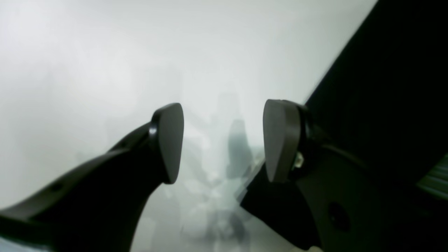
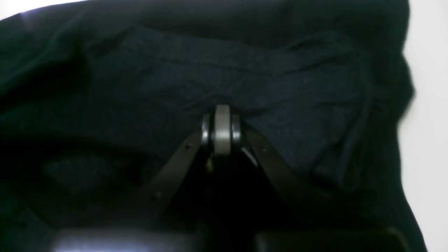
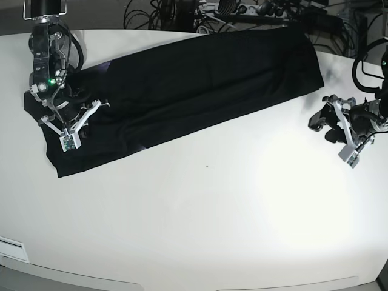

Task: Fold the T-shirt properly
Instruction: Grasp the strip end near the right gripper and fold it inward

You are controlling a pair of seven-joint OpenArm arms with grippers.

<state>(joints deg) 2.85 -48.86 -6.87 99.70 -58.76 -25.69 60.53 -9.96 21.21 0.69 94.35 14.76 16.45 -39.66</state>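
The black T-shirt lies plain side up as a long folded strip, running from the table's near left to the far right. My right gripper holds up its left end. In the right wrist view the fingers are pressed together, with black cloth puckered around the tips. My left gripper is open and empty over bare white table, just right of the shirt's far end. In the left wrist view its fingertips stand wide apart, and the shirt's black edge fills the right side.
The white table stretches toward the front edge. A tangle of cables and power strips lies behind the table's back edge. A small white label sits at the front left corner.
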